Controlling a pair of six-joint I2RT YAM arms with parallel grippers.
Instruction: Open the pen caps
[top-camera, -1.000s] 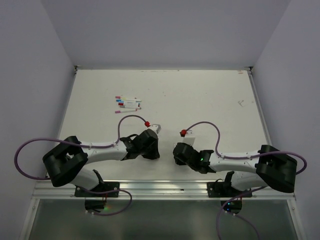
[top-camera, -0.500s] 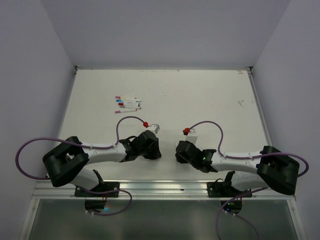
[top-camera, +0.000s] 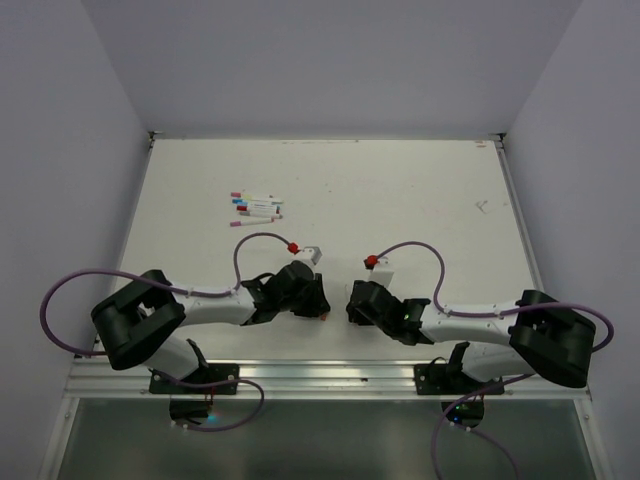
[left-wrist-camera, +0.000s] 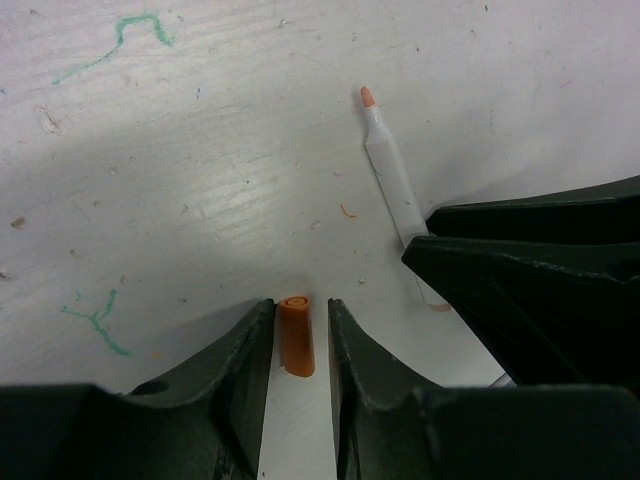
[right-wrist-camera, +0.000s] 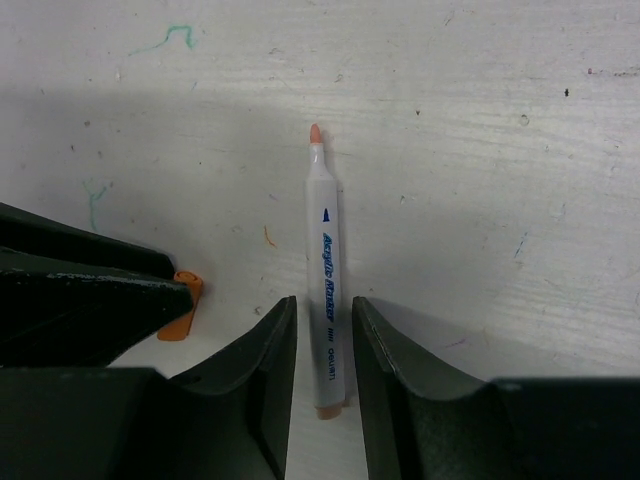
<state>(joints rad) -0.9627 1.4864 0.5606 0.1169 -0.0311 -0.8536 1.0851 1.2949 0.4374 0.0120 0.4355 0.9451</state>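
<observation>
A short orange pen cap (left-wrist-camera: 295, 335) lies on the table between the fingers of my left gripper (left-wrist-camera: 302, 305). It rests against the left finger, with a gap to the right one, so the gripper is open. The uncapped white pen (right-wrist-camera: 325, 270) with an orange tip lies flat between the fingers of my right gripper (right-wrist-camera: 325, 305), which is open with a gap on each side. In the top view the left gripper (top-camera: 320, 306) and the right gripper (top-camera: 353, 304) are low and close together near the front of the table. Several more pens (top-camera: 258, 208) lie in a group at the back left.
The right gripper's black fingers (left-wrist-camera: 520, 270) fill the right of the left wrist view, over the pen's rear end. Purple cables (top-camera: 262, 238) loop above both wrists. Green and orange pen marks (left-wrist-camera: 120, 35) stain the white table (top-camera: 420, 190).
Both pairs of jaws have parted over the last second. The orange cap and the pen now lie loose on the table between them. The wrists have shifted slightly closer together.
</observation>
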